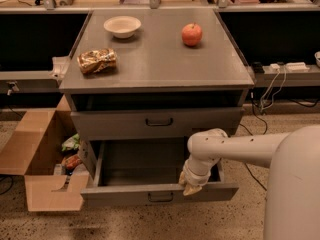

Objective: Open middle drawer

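The middle drawer (pixel 125 195) is pulled well out from the grey cabinet, showing its empty grey box interior (pixel 142 164). Its flat front faces me, with a small black loop handle (pixel 160 197) at the centre. My gripper (pixel 192 186) hangs from the white arm at the top edge of the drawer front, right of the handle and just inside the drawer's front right corner. The shut drawer (pixel 159 122) above has its own black handle.
On the cabinet top (pixel 160 64) are a white bowl (pixel 122 26), a red apple (pixel 192 34) and a snack bag (pixel 97 60). An open cardboard box (pixel 35 159) with packets stands on the floor at the left, against the open drawer. Cables lie at the right.
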Motion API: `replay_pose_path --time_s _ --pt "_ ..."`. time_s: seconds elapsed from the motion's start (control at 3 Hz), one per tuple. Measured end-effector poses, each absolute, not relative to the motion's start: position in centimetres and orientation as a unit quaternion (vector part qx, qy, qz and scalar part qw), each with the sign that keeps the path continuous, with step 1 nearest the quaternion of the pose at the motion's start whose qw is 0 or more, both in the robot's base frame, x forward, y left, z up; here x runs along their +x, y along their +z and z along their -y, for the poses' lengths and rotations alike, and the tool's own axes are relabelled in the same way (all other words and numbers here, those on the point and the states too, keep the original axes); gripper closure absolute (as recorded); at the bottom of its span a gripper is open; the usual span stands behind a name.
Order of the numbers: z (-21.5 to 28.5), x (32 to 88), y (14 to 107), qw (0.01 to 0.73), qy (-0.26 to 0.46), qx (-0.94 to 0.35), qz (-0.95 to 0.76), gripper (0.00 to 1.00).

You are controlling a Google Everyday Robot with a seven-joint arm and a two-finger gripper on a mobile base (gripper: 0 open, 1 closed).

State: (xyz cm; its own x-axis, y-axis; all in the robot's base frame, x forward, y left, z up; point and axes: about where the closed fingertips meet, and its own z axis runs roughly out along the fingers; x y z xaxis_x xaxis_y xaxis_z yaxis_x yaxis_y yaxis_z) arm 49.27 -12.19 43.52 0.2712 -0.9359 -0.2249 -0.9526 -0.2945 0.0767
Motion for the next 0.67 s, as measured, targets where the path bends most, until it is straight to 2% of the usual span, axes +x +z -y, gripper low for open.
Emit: replay_pose_path --time_s 0.33,0.67 --pt "12.19 49.26 43.51 0.037 0.114 -0.796 -0.593 0.51" --pt "12.19 49.26 43.51 0.037 0.114 -0.796 -0.593 0.26"
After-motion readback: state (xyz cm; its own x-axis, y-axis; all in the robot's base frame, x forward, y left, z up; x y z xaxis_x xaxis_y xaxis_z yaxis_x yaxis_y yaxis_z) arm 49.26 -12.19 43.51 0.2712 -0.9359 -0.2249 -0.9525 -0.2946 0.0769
